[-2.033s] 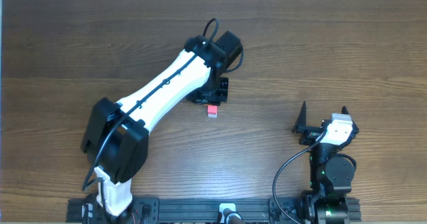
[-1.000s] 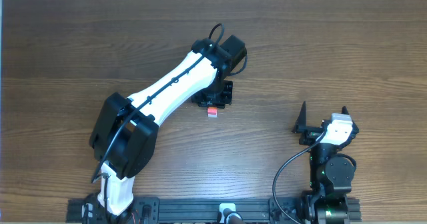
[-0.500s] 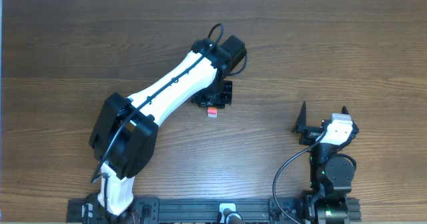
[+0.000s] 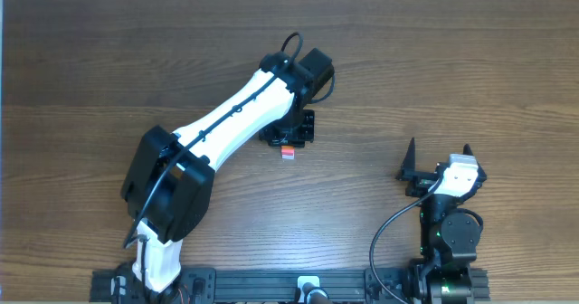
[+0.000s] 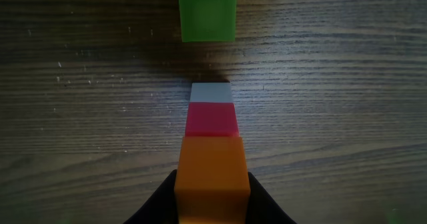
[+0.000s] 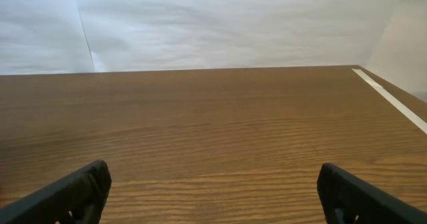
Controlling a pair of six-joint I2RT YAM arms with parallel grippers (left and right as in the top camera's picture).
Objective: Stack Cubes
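Note:
An orange cube (image 5: 211,161) sits between the fingers of my left gripper (image 5: 212,192), which is shut on its sides. It is in line with a red cube (image 5: 211,119) and a grey cube (image 5: 210,92), the three forming one column. A green cube (image 5: 207,12) lies alone on the wood just past the column. From above, the small stack (image 4: 288,152) shows beside the left gripper (image 4: 290,130), near the table's middle. My right gripper (image 4: 434,156) stands open and empty at the right, close to its base, its two fingers (image 6: 79,189) spread wide.
The brown wooden table (image 4: 452,60) is bare around the stack. A pale wall (image 6: 213,24) rises behind the far table edge in the right wrist view, and a light strip (image 6: 390,99) runs along the table's side there.
Two seconds ago the left arm lay slightly higher; it has come down a little. The stack's top now looks orange rather than pink-red. Nothing moved in the last second.

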